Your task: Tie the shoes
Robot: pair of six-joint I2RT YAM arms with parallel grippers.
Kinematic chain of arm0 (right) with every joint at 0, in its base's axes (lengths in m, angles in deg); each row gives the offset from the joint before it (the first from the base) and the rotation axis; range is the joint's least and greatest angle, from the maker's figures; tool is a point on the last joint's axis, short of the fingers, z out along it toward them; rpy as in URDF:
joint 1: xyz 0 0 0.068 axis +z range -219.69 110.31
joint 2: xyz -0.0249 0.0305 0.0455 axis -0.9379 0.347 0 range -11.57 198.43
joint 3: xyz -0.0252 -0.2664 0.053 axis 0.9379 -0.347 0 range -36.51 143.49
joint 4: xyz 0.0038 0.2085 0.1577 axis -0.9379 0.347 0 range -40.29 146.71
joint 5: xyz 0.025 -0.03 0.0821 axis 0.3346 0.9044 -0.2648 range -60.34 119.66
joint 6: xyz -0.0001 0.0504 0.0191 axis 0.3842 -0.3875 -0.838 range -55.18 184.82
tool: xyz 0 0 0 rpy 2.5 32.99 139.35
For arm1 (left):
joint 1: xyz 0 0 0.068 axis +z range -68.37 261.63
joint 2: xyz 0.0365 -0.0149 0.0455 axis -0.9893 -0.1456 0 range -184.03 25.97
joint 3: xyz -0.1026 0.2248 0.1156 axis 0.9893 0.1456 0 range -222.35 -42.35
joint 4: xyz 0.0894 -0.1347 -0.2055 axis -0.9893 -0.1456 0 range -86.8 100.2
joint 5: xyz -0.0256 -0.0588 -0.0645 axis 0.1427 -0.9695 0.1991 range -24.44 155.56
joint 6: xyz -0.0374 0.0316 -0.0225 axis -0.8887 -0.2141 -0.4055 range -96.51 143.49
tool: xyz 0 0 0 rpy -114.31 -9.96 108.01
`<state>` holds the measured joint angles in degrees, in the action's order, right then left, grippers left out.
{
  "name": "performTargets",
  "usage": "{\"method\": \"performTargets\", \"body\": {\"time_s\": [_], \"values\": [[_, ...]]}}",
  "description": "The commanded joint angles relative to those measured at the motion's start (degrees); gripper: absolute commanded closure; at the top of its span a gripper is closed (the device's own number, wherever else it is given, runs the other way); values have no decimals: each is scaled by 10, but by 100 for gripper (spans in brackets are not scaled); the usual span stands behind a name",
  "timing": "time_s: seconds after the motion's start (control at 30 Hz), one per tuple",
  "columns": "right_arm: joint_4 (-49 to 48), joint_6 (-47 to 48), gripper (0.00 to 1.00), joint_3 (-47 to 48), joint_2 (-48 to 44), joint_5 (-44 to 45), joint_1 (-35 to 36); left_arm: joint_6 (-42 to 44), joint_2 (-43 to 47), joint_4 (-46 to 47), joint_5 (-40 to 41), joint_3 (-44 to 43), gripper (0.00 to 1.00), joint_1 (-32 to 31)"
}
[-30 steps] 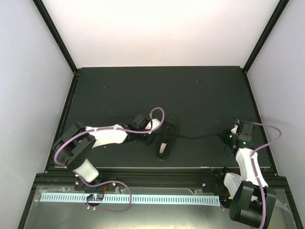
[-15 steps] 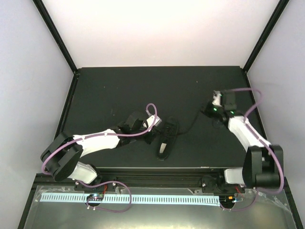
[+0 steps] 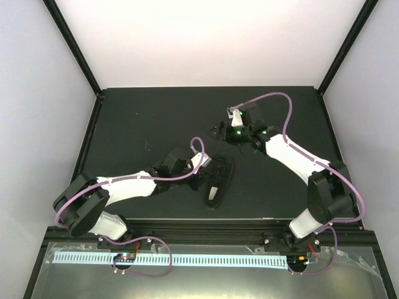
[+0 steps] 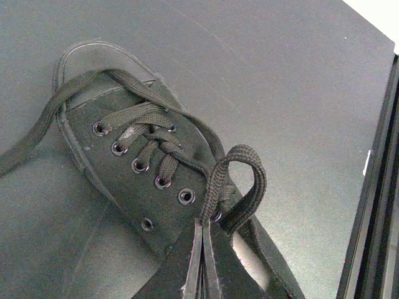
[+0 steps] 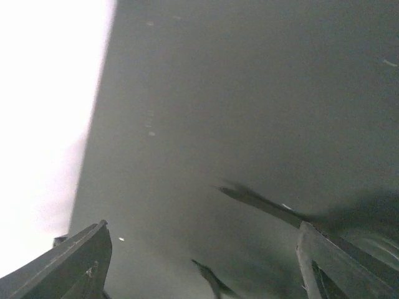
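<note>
The right arm has swung from the near right edge of the surface to just beyond the shoe. Its jaws, a second ago clenched on a lace drawn out taut, now stand released and empty above a blurred lace end lying loose. The left arm has hardly moved: its jaws stay clenched at the ankle end of the shoe, near the middle of the surface, pinching the base of an upright lace loop. The tightening pull looks finished, and the bow seems to need the free lace taken up again and wrapped round that loop.
</note>
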<state>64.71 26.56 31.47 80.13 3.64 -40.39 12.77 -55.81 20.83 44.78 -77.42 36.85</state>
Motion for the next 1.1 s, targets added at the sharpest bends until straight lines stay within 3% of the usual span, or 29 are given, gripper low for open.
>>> {"method": "performTargets", "body": {"time_s": [0.0, 0.3, 0.47, 0.77, 1.07], "values": [[0, 15, 17, -95, -66, 0, -44, -7, 14, 23, -9, 3, 98, -5], [-38, 84, 32, -246, -169, -94, -10, -6, 11, 14, -7, 0, 98, -5], [-37, 84, 46, -253, -170, -77, 30, -5, 12, 11, -6, -1, 98, -5], [-39, 83, 63, -239, -142, -75, 54, -3, 15, 5, -1, -2, 98, -6], [-43, 79, 93, -239, -132, -66, 64, 1, 17, -2, -1, -4, 99, -8]]}}
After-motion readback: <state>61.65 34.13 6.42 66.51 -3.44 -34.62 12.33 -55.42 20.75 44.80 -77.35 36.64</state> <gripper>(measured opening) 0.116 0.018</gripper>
